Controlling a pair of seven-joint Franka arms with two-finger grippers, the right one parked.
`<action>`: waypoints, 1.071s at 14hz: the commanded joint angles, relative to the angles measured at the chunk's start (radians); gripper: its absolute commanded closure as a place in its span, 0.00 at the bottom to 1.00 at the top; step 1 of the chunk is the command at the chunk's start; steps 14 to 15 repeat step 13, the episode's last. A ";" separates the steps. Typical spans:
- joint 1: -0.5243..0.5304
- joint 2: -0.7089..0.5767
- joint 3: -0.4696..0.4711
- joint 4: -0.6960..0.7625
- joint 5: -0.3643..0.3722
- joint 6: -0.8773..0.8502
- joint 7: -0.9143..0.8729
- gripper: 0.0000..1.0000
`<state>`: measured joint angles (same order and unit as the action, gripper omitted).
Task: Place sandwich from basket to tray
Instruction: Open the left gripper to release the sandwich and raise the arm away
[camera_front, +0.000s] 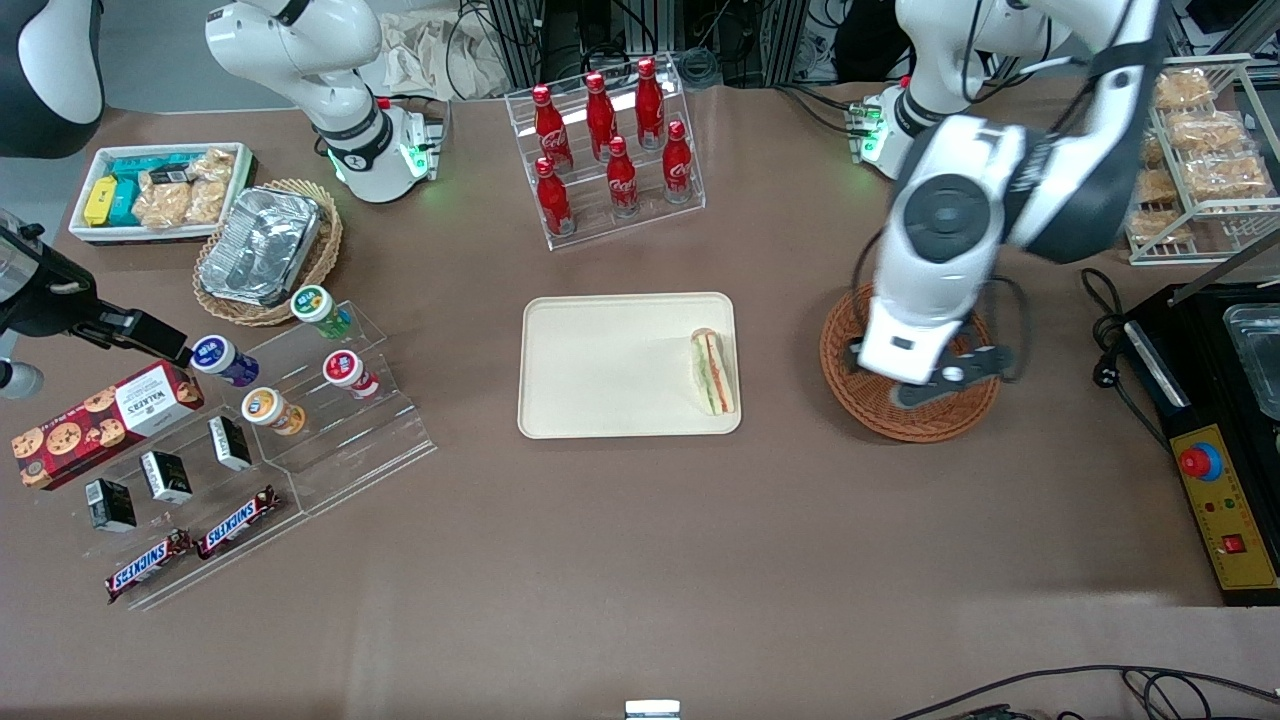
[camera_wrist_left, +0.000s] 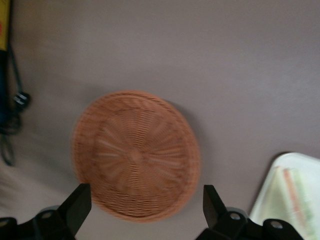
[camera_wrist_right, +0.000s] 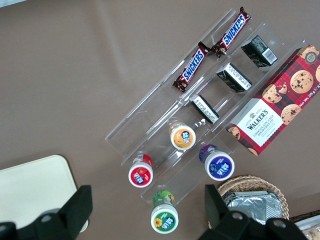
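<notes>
The sandwich (camera_front: 713, 372) lies flat in the cream tray (camera_front: 600, 370), along the tray's edge nearest the basket. Its orange-red and green layers also show in the left wrist view, where the sandwich (camera_wrist_left: 295, 195) rests on the tray (camera_wrist_left: 272, 175). The reddish-brown wicker basket (camera_front: 880, 412) sits beside the tray toward the working arm's end and holds nothing. My gripper (camera_front: 935, 385) hangs above the basket (camera_wrist_left: 135, 155). In the wrist view the gripper (camera_wrist_left: 146, 200) is open, its black fingers (camera_wrist_left: 80, 200) spread wide with nothing between them.
A clear rack of red cola bottles (camera_front: 610, 150) stands farther from the front camera than the tray. A black control box with a red button (camera_front: 1215, 470) and a cable (camera_front: 1105, 340) lie past the basket. A clear stand of snacks (camera_front: 330, 400) is toward the parked arm's end.
</notes>
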<state>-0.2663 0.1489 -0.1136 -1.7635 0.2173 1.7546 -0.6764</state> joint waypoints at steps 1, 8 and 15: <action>0.087 -0.095 -0.008 -0.014 0.005 -0.067 0.277 0.01; 0.219 -0.198 0.000 -0.002 -0.050 -0.147 0.639 0.01; 0.208 -0.213 0.072 0.122 -0.110 -0.259 0.690 0.01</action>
